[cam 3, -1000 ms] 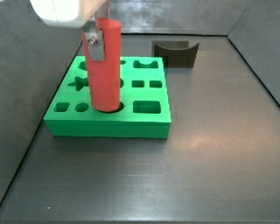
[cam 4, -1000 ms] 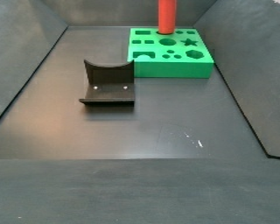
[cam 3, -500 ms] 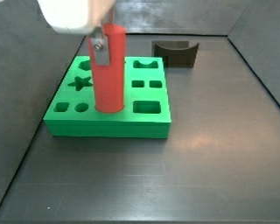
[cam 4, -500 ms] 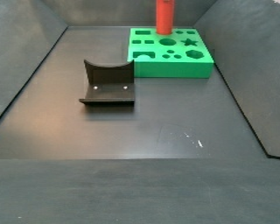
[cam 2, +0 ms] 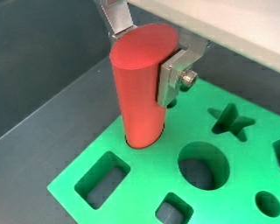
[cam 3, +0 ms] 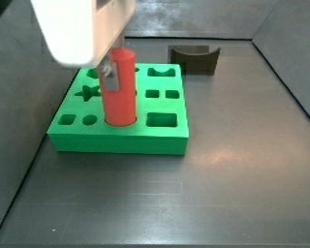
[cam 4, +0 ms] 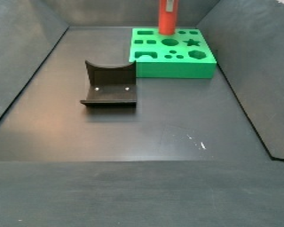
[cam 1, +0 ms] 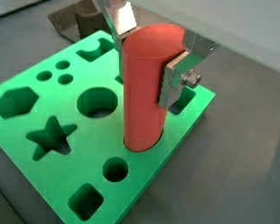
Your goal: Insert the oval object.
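The red-orange oval peg (cam 3: 119, 95) stands upright with its lower end in a hole of the green block (cam 3: 119, 141), near the block's front middle. My gripper (cam 3: 109, 62) is shut on the peg's upper part. In both wrist views the silver fingers (cam 1: 175, 77) clamp the peg (cam 1: 145, 92) from two sides, and the gripper (cam 2: 147, 51) holds the peg (cam 2: 137, 96) over the block (cam 2: 143, 179). In a side view the peg (cam 4: 166, 18) rises from the far edge of the block (cam 4: 174, 69). The peg's lower tip is hidden inside the hole.
The block (cam 1: 168, 147) has several other holes, among them a star (cam 1: 49, 140), a hexagon (cam 1: 14, 101) and a round one (cam 1: 98, 101). A dark brown arch-shaped block (cam 4: 109, 86) stands apart from the green block, also in a side view (cam 3: 197, 58). Grey walls surround the floor.
The gripper has moved down with the peg. Less of the peg shows above the green block than before, as it has sunk deeper into the hole.
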Controlling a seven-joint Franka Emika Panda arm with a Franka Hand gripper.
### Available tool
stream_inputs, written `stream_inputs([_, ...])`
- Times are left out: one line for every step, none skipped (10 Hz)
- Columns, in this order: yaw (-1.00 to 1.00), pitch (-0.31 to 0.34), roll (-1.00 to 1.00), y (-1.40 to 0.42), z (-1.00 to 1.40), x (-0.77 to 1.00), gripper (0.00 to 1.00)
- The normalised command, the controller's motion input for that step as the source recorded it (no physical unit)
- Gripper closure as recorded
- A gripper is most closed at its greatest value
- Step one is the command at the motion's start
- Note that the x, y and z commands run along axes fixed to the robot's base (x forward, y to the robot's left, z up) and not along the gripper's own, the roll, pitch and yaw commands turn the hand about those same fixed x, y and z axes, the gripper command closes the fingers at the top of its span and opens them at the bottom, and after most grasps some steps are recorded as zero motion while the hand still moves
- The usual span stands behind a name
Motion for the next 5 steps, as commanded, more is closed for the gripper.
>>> stream_inputs([0.0, -0.106, 0.08, -0.05, -0.29, -0.04, 1.0])
stream_inputs([0.0, -0.049, 0.14, -0.11, -0.29, 0.0, 1.0])
stream_inputs([0.0, -0.073, 0.15, -0.11, -0.32, 0.0, 1.0])
stream_inputs([0.0, -0.107, 0.14, -0.06, -0.31, -0.06, 1.0])
stream_inputs([0.0, -0.1, 0.06, -0.02, -0.31, -0.06, 1.0])
